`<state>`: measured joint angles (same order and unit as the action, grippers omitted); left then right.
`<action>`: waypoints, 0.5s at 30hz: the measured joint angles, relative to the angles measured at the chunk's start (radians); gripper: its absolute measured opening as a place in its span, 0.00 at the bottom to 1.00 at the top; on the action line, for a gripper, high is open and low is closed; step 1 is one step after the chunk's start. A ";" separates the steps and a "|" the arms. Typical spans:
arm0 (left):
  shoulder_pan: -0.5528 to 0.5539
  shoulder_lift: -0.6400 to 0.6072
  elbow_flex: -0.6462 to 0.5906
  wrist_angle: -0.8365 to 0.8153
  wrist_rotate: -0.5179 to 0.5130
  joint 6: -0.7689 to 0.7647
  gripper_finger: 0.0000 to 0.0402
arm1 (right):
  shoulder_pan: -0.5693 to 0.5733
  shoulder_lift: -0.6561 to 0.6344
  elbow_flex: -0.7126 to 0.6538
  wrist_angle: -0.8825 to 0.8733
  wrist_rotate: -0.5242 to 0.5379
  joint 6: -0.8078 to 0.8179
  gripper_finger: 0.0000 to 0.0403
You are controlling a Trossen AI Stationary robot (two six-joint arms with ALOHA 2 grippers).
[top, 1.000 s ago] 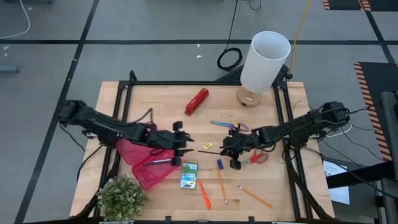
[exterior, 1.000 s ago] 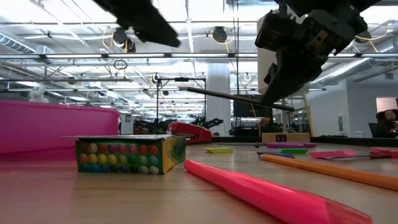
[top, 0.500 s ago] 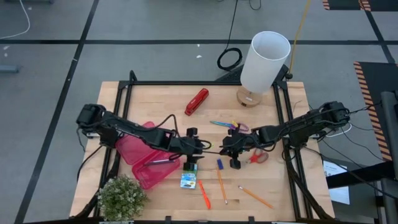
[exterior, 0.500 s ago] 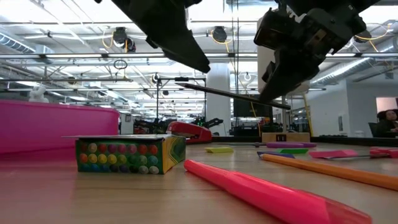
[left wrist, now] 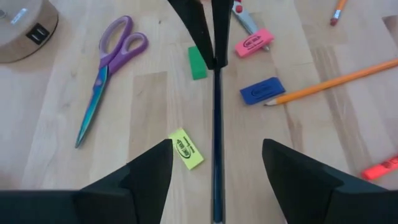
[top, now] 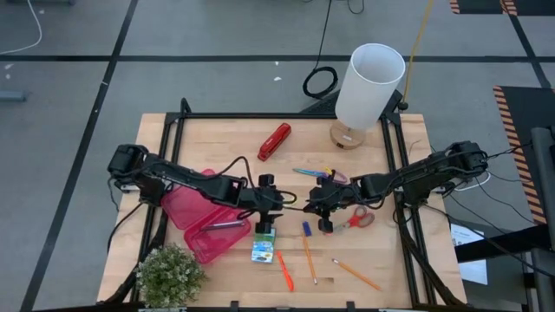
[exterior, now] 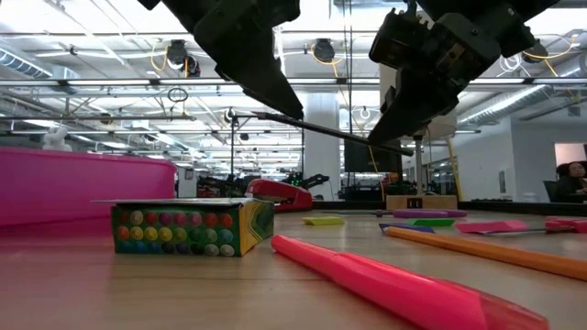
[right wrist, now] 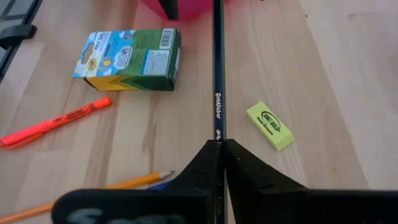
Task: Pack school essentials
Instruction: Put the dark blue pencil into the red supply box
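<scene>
The dark blue pencil (right wrist: pixel 217 93) was up in the air over the middle of the table, held level between the two arms. The right gripper (right wrist: pixel 221 151) was clamped on one end of it, and the other end reached into the gap of the left gripper (left wrist: pixel 214 180), whose fingers (left wrist: pixel 149 171) were spread wide on either side and not touching it. Down on the wood under the pencil sat a yellow eraser (left wrist: pixel 185 148), with a green eraser (left wrist: pixel 197 62), a blue eraser (left wrist: pixel 262 90) and a pink eraser (left wrist: pixel 253 43) a bit further along. The purple-teal scissors (left wrist: pixel 106 71) lay off to one side, near the lamp base (top: pixel 347 134). The crayon box (right wrist: pixel 130 59) was just beside the open pink case (top: pixel 208 227), with an orange pen (right wrist: pixel 53 121) next to it. The red-handled scissors (top: pixel 355 219) were lying under the right arm. The red stapler (top: pixel 274 141) sat well apart toward the far side of the table (top: pixel 217 139).
</scene>
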<state>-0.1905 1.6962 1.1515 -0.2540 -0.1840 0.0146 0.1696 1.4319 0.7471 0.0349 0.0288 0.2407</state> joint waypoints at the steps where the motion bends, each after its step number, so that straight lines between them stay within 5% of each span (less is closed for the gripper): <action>1: 0.001 0.000 0.000 -0.002 -0.001 0.002 0.63 | 0.000 0.000 0.000 0.000 0.000 -0.003 0.03; 15: 0.018 0.000 -0.005 -0.023 0.004 0.007 0.37 | 0.000 0.000 0.000 0.074 0.000 -0.018 0.03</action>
<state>-0.1722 1.6962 1.1461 -0.2769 -0.1799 0.0215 0.1696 1.4319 0.7471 0.1090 0.0288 0.2223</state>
